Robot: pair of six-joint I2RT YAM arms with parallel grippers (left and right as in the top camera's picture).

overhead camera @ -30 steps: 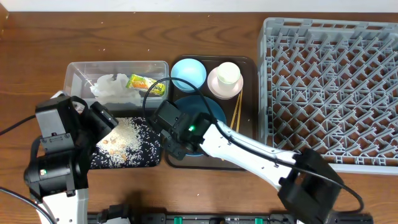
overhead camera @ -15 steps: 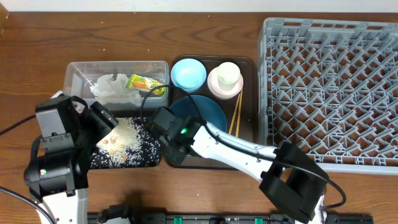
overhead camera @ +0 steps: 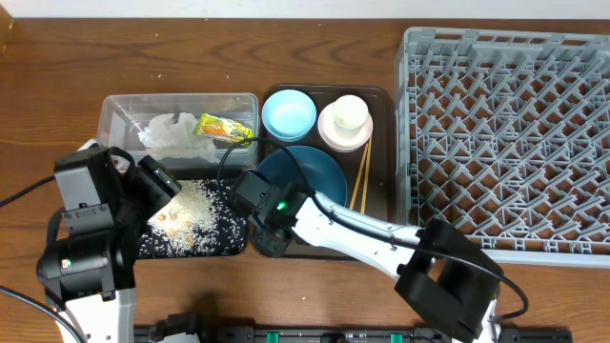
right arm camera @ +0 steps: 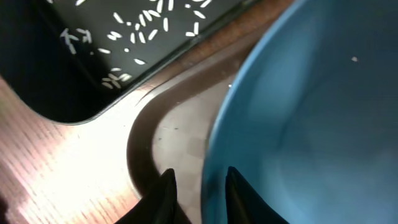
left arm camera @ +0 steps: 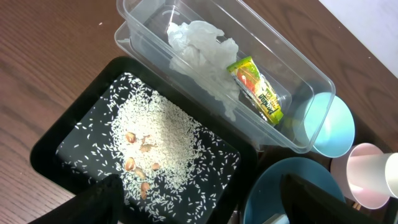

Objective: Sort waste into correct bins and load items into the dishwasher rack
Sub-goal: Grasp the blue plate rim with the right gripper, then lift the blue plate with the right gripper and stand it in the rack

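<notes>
At the near-left rim of the dark blue bowl-plate (overhead camera: 315, 170), the right gripper (right arm camera: 199, 175) straddles the edge with its fingers narrowly apart; whether they pinch it I cannot tell. Left of the bowl-plate, the left gripper (left arm camera: 202, 182) hovers wide open and empty over the rice (left arm camera: 155, 130).

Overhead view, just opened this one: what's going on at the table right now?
The right gripper is at the dark blue bowl on the brown serving tray, fingers either side of its rim, not yet clamped. The left gripper hangs open over the black tray of rice. The napkin and wrapper lie in the clear tub. The light blue bowl, pink bowl with the cup, and chopsticks sit on the serving tray; the rack holds nothing.
</notes>
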